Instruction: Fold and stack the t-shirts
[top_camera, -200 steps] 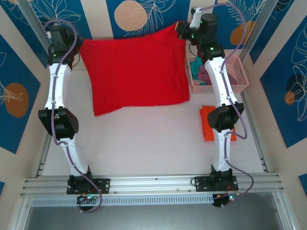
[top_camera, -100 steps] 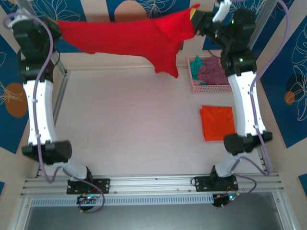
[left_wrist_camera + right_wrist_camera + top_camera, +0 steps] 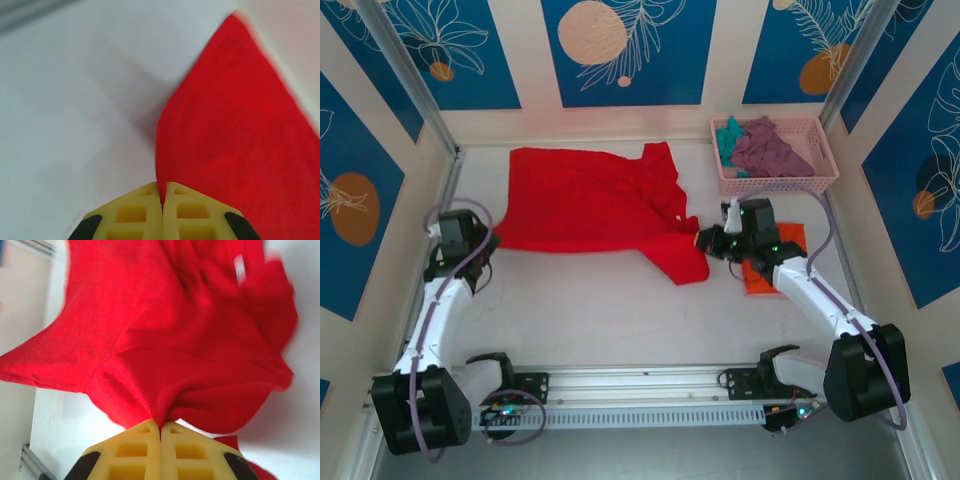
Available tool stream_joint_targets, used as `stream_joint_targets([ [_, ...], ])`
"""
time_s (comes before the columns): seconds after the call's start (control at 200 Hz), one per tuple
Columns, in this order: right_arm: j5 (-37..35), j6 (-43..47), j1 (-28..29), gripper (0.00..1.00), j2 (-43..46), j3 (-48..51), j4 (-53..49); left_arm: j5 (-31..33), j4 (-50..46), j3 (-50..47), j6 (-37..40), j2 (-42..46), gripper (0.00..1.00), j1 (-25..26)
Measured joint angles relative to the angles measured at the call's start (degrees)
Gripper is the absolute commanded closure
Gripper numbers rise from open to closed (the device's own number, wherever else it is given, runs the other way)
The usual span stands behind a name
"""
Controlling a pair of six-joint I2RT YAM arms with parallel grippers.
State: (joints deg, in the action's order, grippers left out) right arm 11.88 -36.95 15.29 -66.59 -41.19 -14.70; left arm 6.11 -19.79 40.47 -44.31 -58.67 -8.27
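red t-shirt (image 3: 585, 200) is laid out on the table (image 3: 600, 310), far half, stretched left to right between the two arms. left gripper (image 3: 492, 243) is clamped on its near-left corner; in the left wrist view the yellow fingertips (image 3: 145, 212) are pressed together with the red edge nipped in the seam. right gripper (image 3: 704, 240) is clamped on the near-right part; in the right wrist view the cloth is seen gathered into the closed tips (image 3: 175, 450).

the left half is seen lying fairly flat. the right half is bunched, with a flap doubled over toward the near side.

orange t-shirt (image 3: 757, 281) is lying folded near the right edge, partly hidden under the right arm. mauve t-shirt (image 3: 772, 150) and teal t-shirt (image 3: 728, 134) are heaped in the pink basket (image 3: 775, 184), far right.

step judged: spreading of the red tee ahead of the first fold; one tee done, two not yet started.

next move, as judged: right side to be pulled taut and flattened before release, otherwise the wrinkle gets folded in. stack target is probably the orange tee.
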Motion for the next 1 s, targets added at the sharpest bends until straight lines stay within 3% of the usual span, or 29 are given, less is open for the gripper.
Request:
stream_joint_targets([
  [0.66,-3.1,-16.3,11.8,1.0,0.4,7.4,-10.7,6.5,-3.7,-8.1,-3.3,3.2,1.0,-0.3],
  [0.725,-3.3,-17.1,12.4,0.91,0.4,7.5,-11.3,6.8,-4.2,-9.0,-3.4,3.5,0.95,-0.4],
  [0.79,-3.7,-17.6,12.9,0.68,0.4,7.5,-12.0,7.1,-4.8,-9.4,-3.4,3.6,0.85,-0.5],
  [0.855,-4.3,-17.4,13.0,0.46,0.7,7.5,-12.7,7.2,-5.1,-9.6,-3.6,3.6,0.55,-0.7],
  [0.995,-7.7,-14.5,13.3,0.26,4.5,6.2,-16.6,8.3,-5.6,-9.6,-2.5,5.4,0.07,-1.0],
])
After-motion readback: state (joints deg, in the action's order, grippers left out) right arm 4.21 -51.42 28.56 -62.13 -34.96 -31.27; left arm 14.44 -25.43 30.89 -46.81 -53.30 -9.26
